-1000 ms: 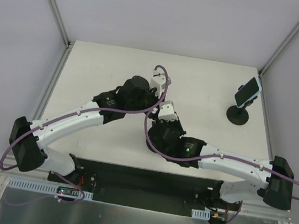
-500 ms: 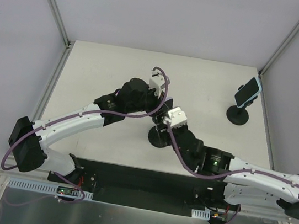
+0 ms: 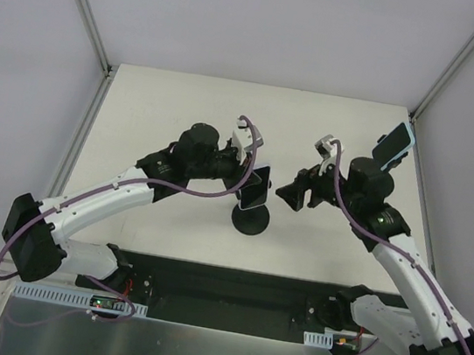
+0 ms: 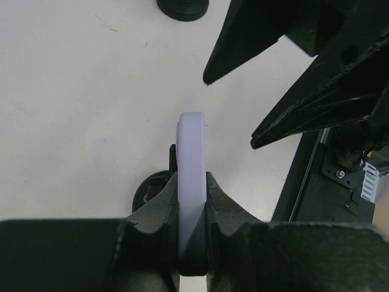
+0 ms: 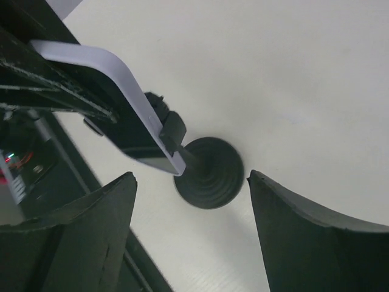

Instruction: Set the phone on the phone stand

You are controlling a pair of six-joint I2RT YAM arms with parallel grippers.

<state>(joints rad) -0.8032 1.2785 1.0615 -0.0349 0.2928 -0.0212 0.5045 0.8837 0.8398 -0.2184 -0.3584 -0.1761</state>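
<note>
A lavender-edged phone (image 3: 254, 188) (image 4: 192, 159) (image 5: 119, 72) is pinched edge-on in my left gripper (image 3: 248, 183) (image 4: 192, 177), which is shut on it. It hangs tilted just above the black phone stand (image 3: 250, 221) (image 5: 211, 173) near the table's middle. In the right wrist view the phone's lower end meets the stand's small holder (image 5: 173, 129). My right gripper (image 3: 292, 194) (image 5: 191, 175) is open and holds nothing, a short way right of the phone and pointing at it. Its dark fingers (image 4: 255, 36) show in the left wrist view.
A second phone (image 3: 393, 146) sits on another stand at the back right, just behind my right arm, which hides its base. That round base (image 4: 182, 7) shows at the top of the left wrist view. The black mounting plate (image 3: 230, 287) runs along the near edge.
My right gripper has turned almost on the spot and opened. The left gripper has shifted slightly, and the phone now shows over the stand.
</note>
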